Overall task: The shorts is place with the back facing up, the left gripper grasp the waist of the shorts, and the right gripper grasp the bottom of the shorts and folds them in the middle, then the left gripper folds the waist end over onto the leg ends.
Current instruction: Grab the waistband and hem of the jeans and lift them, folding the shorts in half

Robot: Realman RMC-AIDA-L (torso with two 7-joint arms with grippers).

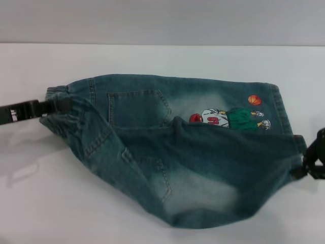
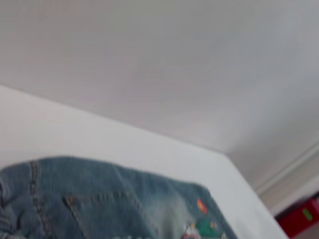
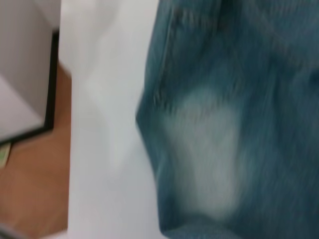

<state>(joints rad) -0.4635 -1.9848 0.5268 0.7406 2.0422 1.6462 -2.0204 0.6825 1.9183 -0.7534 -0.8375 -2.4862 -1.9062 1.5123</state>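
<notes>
Blue denim shorts (image 1: 167,152) lie across the white table (image 1: 45,203), waist at the left, leg ends at the right. A back pocket (image 1: 134,108) and a cartoon basketball print (image 1: 231,118) show on the far half. The near half is raised and draped slantwise over it. My left gripper (image 1: 60,105) is shut on the waist at the left end. At the right end my right gripper (image 1: 303,163) is shut on the near leg's hem. The left wrist view shows the shorts (image 2: 99,199) from the waist side; the right wrist view shows faded denim (image 3: 234,124) close up.
The table's far edge (image 1: 162,43) meets a pale wall. In the right wrist view the table's edge borders brown floor (image 3: 35,184) and a dark-edged white panel (image 3: 20,99). A red object (image 2: 299,219) sits beyond the table corner in the left wrist view.
</notes>
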